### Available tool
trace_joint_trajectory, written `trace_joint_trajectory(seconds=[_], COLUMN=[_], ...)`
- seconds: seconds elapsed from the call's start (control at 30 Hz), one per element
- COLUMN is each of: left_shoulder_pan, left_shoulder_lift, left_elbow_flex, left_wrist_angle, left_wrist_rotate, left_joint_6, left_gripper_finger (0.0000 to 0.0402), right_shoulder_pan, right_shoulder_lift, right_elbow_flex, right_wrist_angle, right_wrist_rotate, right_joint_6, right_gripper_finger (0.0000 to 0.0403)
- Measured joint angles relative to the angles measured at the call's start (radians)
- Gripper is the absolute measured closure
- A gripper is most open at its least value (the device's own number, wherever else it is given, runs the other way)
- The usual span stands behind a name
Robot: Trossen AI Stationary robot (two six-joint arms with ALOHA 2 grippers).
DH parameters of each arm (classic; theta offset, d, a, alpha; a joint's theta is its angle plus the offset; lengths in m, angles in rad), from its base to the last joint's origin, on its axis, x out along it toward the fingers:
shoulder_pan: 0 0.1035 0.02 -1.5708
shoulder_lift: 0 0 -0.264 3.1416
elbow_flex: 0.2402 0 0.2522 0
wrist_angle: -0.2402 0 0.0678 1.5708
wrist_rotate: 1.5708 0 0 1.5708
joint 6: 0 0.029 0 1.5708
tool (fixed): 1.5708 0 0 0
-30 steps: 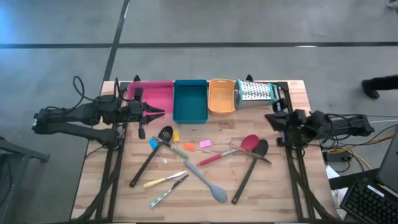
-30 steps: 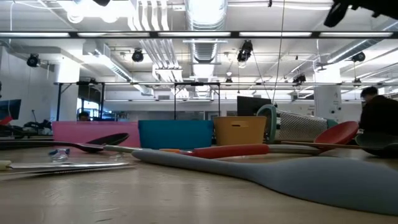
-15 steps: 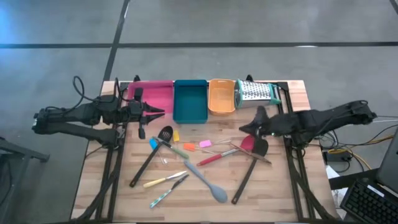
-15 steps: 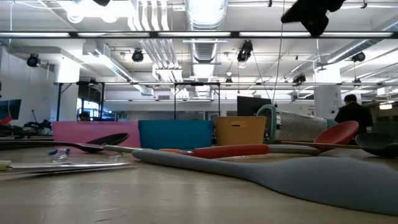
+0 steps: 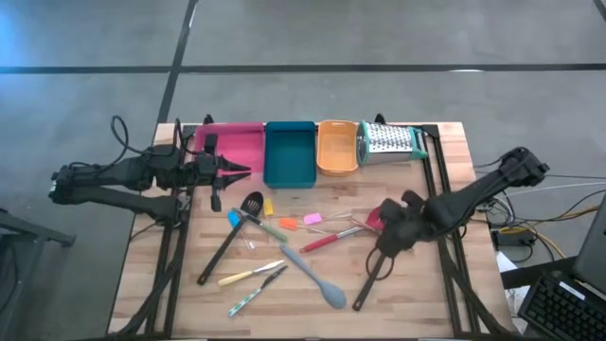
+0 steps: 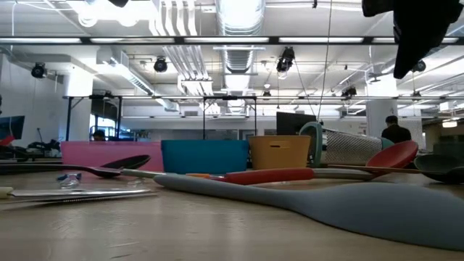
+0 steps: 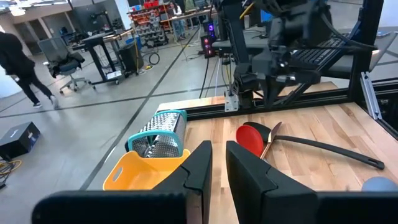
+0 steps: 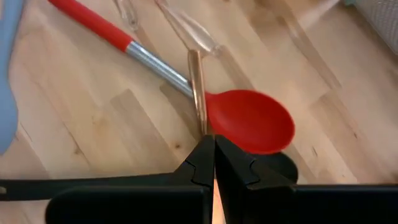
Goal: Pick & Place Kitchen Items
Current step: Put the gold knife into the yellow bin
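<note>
1. Spoon, red-headed [image 5: 377,217], lies on the table [image 5: 417,294] just beside a long black spoon [image 5: 379,260], under the right gripper [image 5: 390,230].
2. Likely light, stiff, slick at the head; the handle's metal neck looks the best hold.
3. Right gripper [image 8: 213,163] has swung in from the table's edge and now hovers low, fingers pressed together, holding nothing.
4. Left gripper [image 5: 237,171] sits unmoved near the pink tray [image 5: 237,144], nearly closed, empty.
</note>
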Motion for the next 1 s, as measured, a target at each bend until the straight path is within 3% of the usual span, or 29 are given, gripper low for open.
trace_joint_trajectory(seconds=[0.4,0.67,0.8,1.0], left_shoulder_pan=[0.000,0.000,0.000,0.000], left_shoulder_lift=[0.000,0.000,0.000,0.000], left_elbow_flex=[0.000,0.000,0.000,0.000], left_wrist_angle=[0.000,0.000,0.000,0.000], left_wrist_rotate=[0.000,0.000,0.000,0.000], left_joint_6=[0.000,0.000,0.000,0.000], left_gripper_finger=[0.0348,0.0348,0.0348,0.0348], right_shoulder_pan=[-0.001,-0.001,0.005,0.059], right_shoulder_lift=[0.222,0.328,0.344,0.322], right_elbow_flex=[0.107,0.087,0.075,0.020], right_wrist_angle=[-0.022,-0.035,-0.034,-0.005], right_wrist_rotate=[0.028,-0.014,-0.032,0.028], right_joint_6=[-0.037,0.007,0.025,0.072], right_gripper_finger=[0.0394,0.0394,0.0394,0.0394])
